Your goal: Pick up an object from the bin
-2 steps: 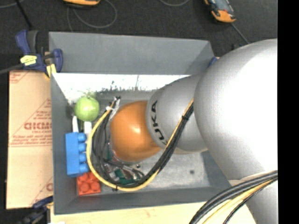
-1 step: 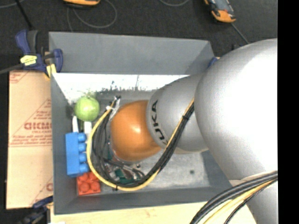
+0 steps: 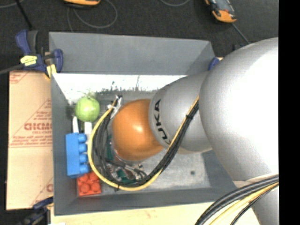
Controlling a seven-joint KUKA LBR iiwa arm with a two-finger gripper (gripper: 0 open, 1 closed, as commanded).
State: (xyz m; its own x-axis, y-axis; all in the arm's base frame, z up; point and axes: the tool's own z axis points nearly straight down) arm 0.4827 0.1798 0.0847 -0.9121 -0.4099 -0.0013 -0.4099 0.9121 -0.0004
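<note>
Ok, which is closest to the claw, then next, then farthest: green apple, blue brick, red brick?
1. Red brick, lower left, just left of the claw.
2. Blue brick, along the left wall.
3. Green apple, upper left, farthest.

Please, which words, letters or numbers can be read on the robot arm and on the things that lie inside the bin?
"UKA": black letters on the silver arm, running along it; whether a letter stands before them I cannot tell.
Green apple, blue brick, red brick: no text to be seen on them.
</note>
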